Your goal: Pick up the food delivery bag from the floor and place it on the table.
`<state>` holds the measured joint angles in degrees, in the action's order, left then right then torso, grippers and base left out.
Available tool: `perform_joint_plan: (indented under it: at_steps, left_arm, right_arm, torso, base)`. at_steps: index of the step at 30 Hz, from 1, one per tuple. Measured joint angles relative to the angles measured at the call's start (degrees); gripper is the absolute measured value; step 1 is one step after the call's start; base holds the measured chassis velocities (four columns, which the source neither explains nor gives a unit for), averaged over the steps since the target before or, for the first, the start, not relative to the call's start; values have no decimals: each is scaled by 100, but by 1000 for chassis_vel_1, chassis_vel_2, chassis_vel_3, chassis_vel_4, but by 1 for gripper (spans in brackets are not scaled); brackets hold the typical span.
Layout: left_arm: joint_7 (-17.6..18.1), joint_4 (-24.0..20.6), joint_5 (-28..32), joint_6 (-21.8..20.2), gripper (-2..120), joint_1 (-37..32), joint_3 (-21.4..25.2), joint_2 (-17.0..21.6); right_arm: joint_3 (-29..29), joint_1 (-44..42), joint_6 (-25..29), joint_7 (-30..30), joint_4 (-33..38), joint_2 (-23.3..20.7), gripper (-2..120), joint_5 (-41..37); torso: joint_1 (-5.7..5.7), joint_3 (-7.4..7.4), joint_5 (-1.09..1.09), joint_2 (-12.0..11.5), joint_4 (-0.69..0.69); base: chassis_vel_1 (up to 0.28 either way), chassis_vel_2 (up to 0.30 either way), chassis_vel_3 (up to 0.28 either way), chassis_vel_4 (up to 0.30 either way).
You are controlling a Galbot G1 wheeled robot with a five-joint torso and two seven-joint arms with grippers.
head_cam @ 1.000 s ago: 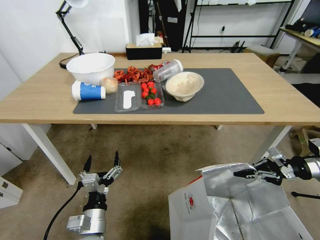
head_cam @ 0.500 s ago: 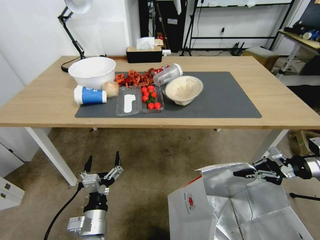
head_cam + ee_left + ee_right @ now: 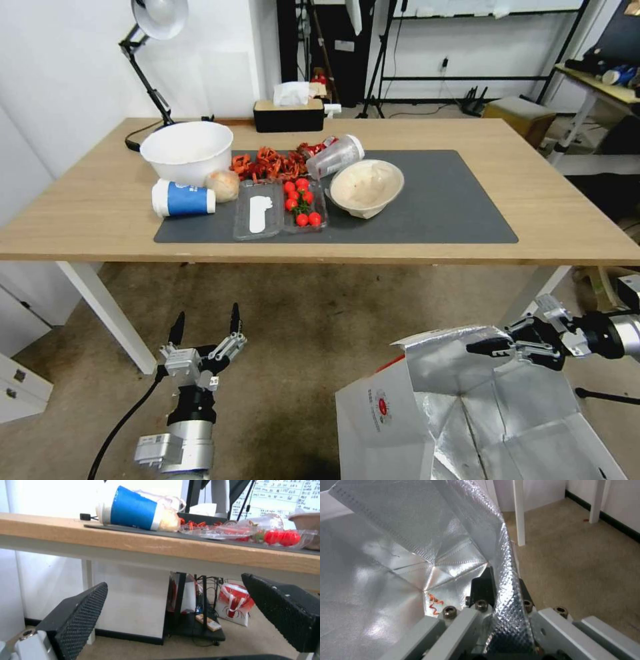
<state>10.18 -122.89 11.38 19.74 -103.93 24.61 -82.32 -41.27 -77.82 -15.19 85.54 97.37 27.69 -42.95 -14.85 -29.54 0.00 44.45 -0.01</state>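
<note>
Your right gripper (image 3: 490, 348) clamped on the food delivery bag (image 3: 400, 417)'s foil rim, base cut off; left gripper (image 3: 205, 327) spread wide, empty.

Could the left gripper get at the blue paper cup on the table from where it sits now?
Probably not directly: the left gripper hangs open below the table edge, and the blue cup lies on top, so it must rise first.

Food delivery bag (image 3: 427, 413): large, boxy, white front panel with small round red logo, red edge along one side, mouth open with silver foil lining exposed (image 3: 403, 542). Sits at lower right, in front of the table; far rim pinched in the right gripper (image 3: 481, 347).

Floor (image 3: 313, 333): beige-brown carpet, dark stains.

Table (image 3: 560, 207): rectangular, light wood, white legs, dark grey mat on top.
</note>
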Motion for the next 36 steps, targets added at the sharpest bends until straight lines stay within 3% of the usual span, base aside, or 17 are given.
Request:
perform_joint_plan:
  at_steps: [36]
  left_arm:
    - [-8,-41,-5,21,100,-30,1,6]
  right_arm:
    - [6,-11,-2,7,7,61,0,35]
  torso:
    - [-389,-523,0,911,0]
  base:
    - [0,0,0,0]
